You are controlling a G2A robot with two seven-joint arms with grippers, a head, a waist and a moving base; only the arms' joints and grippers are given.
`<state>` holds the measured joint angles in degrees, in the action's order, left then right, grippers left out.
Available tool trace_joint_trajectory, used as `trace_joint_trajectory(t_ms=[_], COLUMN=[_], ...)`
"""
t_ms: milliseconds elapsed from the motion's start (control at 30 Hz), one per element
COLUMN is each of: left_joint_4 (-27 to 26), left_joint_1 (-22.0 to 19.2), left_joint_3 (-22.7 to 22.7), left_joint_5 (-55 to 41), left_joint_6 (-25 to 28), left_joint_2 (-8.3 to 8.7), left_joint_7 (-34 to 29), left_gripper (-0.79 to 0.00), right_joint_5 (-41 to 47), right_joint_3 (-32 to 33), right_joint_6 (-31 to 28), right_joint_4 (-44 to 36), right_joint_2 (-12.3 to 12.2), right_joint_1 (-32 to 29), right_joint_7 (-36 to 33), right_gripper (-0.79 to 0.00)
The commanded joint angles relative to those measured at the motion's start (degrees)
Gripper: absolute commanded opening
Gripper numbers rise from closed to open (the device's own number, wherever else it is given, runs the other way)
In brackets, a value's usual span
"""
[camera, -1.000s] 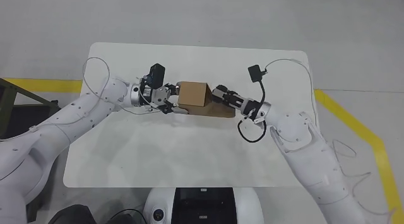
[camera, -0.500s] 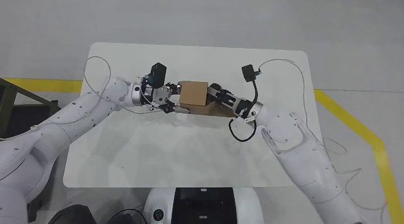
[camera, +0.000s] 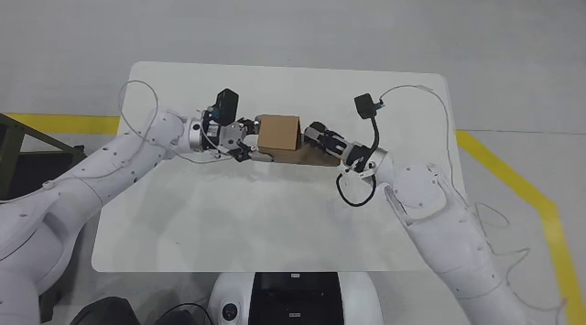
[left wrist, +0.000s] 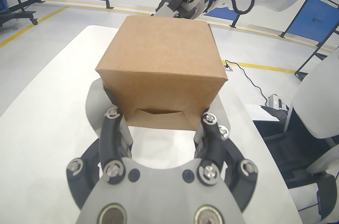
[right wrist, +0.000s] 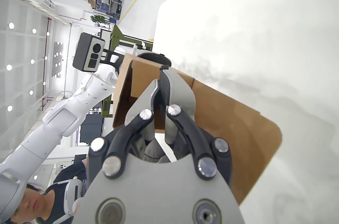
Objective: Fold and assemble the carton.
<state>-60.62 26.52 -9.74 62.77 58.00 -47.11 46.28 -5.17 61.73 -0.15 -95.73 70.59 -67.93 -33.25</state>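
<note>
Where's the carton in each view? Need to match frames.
Top view: carton mid-table, between the left pincer and right pincer.
Left wrist view: carton at centre frame, straddled by the left pincer.
Right wrist view: carton behind the right pincer, which is shut and empty.
Shared landmark: the white table beneath it.

Left tool [camera: 245, 139] and right tool [camera: 313, 138] block both ends of the carton [camera: 278, 131]; its near and far sides are approachable.
</note>
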Motion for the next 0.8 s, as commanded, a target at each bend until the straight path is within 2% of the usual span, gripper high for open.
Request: trace_joint_trajectory(t_ms=[0,200,333,533,767], left_joint_4=[0.1,0.8,1.3,1.6,0.3], left_joint_1=[-0.1,-0.2,-0.4,-0.4,-0.3], left_joint_3=[0.0,0.0,0.0,0.0,0.0], left_joint_5=[-0.1,-0.6,-0.9,-1.2,-0.8], left_joint_6=[0.0,0.0,0.0,0.0,0.0], left_joint_2=[0.07,0.12,0.03,-0.25,-0.47], left_joint_7=[0.0,0.0,0.0,0.0,0.0], left_gripper=[-0.640,-0.634,-0.631,-0.631,-0.625], right_joint_5=[-0.4,1.1,3.5,6.9,9.0], right_joint_3=[1.7,5.5,5.8,3.0,-0.7], right_joint_6=[0.4,1.8,2.9,2.0,0.7], right_joint_4=[-0.4,-3.3,-5.4,-4.6,-0.3], right_joint_2=[-0.3,-1.0,-1.1,-0.7,0.3], right_joint_1=[-0.4,-2.8,-4.8,-5.1,-1.9], right_joint_7=[-0.4,-0.7,-2.5,-3.1,-2.1], right_gripper=[-0.785,-0.785,-0.785,-0.785,-0.785])
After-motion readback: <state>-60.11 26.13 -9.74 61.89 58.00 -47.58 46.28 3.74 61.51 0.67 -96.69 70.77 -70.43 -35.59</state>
